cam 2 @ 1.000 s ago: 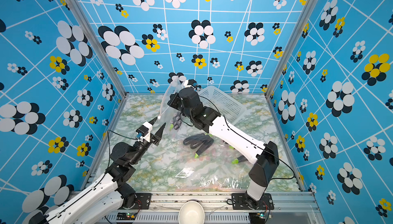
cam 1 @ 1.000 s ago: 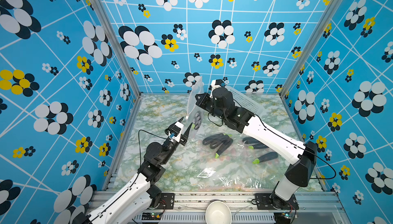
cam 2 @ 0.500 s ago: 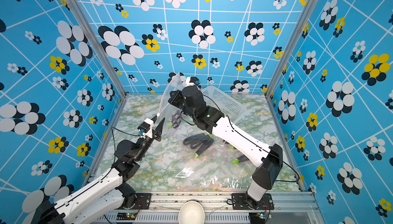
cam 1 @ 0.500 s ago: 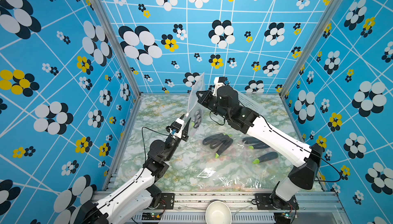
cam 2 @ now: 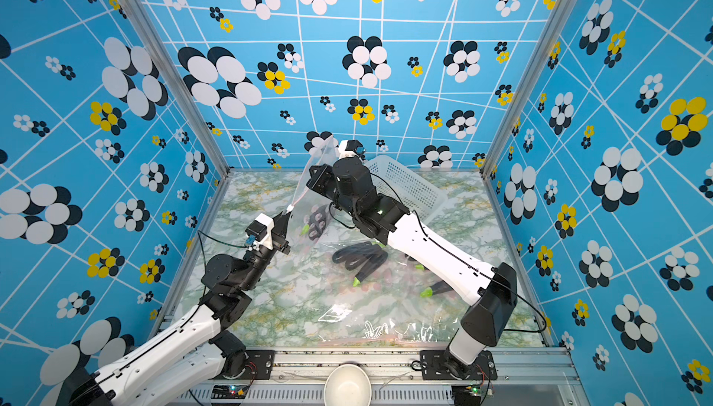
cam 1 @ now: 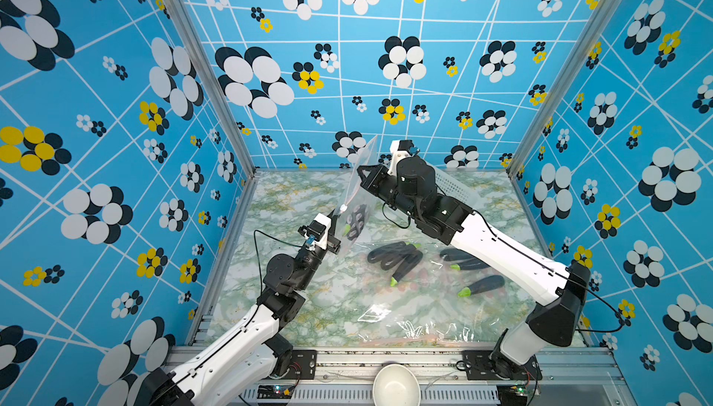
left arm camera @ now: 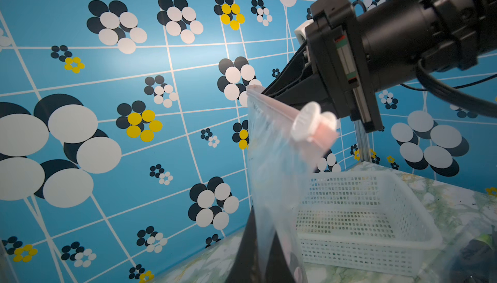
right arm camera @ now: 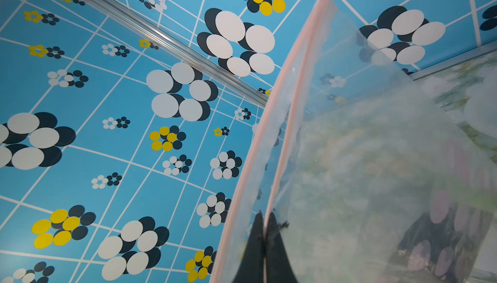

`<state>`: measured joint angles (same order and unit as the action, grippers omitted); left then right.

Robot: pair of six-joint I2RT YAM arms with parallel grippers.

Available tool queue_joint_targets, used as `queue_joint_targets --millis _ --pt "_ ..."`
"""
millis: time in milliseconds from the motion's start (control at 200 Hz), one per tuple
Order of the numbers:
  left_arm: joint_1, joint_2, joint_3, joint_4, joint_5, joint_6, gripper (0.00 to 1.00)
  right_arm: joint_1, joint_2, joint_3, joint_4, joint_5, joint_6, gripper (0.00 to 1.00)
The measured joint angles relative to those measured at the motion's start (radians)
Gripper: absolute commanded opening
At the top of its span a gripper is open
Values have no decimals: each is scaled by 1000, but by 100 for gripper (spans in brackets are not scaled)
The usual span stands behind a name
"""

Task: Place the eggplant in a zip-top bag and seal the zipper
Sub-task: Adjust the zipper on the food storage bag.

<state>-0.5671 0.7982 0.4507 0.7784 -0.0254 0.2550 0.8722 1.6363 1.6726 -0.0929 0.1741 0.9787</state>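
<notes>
I hold the zip-top bag (cam 1: 355, 196) stretched in the air over the far middle of the surface (cam 1: 308, 307), and the eggplant (cam 1: 354, 223) sits low inside it. My right end effector (cam 1: 362, 170) is pinched tight on one lip of the bag's mouth, short of the far, upper corner. My left end effector (cam 1: 335, 216) is clamped on the film at the nearer, lower end, just below the white slider (left arm camera: 314, 123). I judge sealing to be the step in hand, though I cannot tell how much of the track is already closed. To do it well I should pull the strip taut between both grips so the track runs straight. The right grip should stay fixed as the anchor, and I should take the slider itself, not the film beside it, which would only stretch. The eggplant's weight drags the bag down, so a slow, even draw suits best. The loose eggplants (cam 1: 393, 259) and the basket (cam 2: 409, 188) lie apart to the right
</notes>
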Motion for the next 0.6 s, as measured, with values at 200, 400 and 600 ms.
queue_joint_targets --millis 200,400,600 --pt "68 -76 167 -327 124 -16 0 1 -121 -165 23 10 -113 42" --pt "150 -51 386 -687 290 -25 0 -21 -296 -325 37 18 -344 57" --pt "201 24 572 -996 480 -8 0 -80 -397 -328 6 -144 -648 64"
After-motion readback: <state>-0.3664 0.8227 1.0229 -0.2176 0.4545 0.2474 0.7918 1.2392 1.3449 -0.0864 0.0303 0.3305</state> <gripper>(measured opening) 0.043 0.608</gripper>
